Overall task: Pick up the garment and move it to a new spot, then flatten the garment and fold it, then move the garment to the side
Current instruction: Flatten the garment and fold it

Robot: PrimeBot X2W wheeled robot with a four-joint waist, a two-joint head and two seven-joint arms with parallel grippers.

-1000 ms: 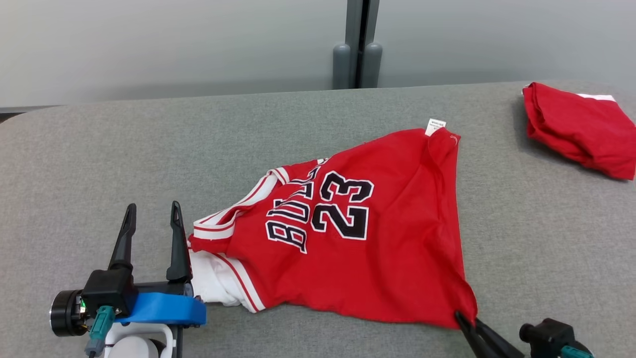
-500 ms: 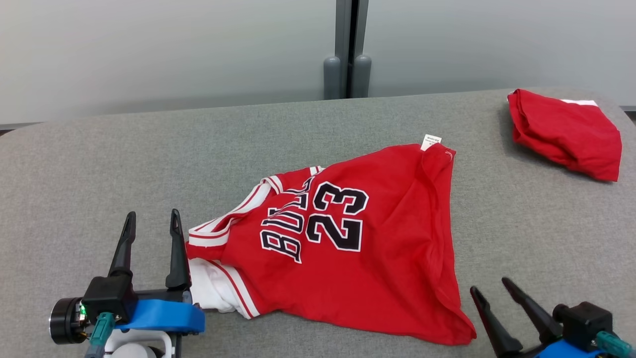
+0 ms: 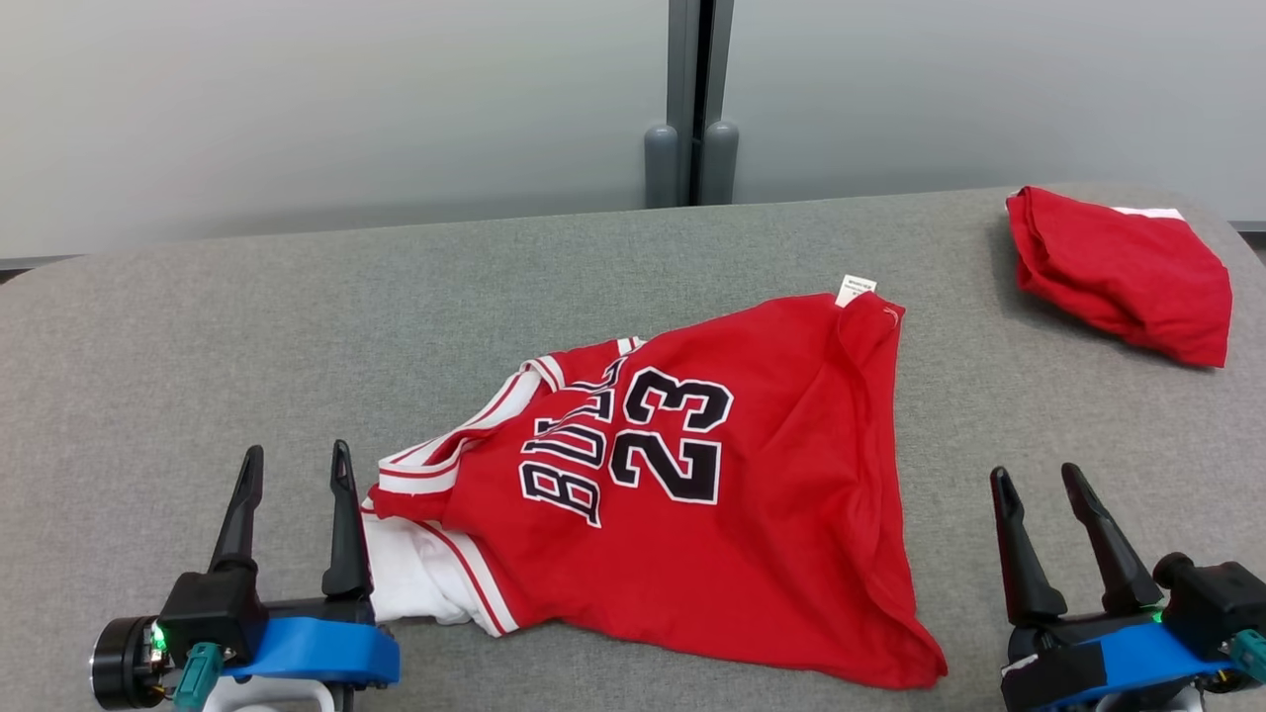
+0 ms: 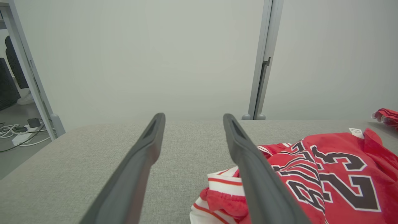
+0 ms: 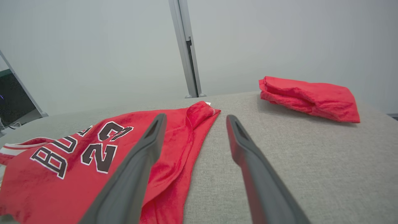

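Head view puts the red jersey (image 3: 682, 494) in the middle of the grey padded table (image 3: 198, 326), between my two grippers. Both are spread wide and hold nothing. The left gripper (image 3: 297, 450) sits just beside the bunched white shoulder, and the right gripper (image 3: 1037, 473) is off the near hem corner, apart from the cloth.

My worry is the flattening. If I pinch that bunched shoulder, I expect to catch one layer or the white inner part alone, and a pull would then twist the jersey instead of spreading it. The right edge is doubled over on itself, so folding now would likely trap that crease. The fabric looks thin and may drag on the felt-like cover. I should also keep clear of the folded red garment (image 3: 1123, 272) at the far right.

The jersey lies lopsided, roughly a triangle, number side up: black BULLS 23 outlined in white, white and red trim, a white tag (image 3: 856, 290) at the far corner
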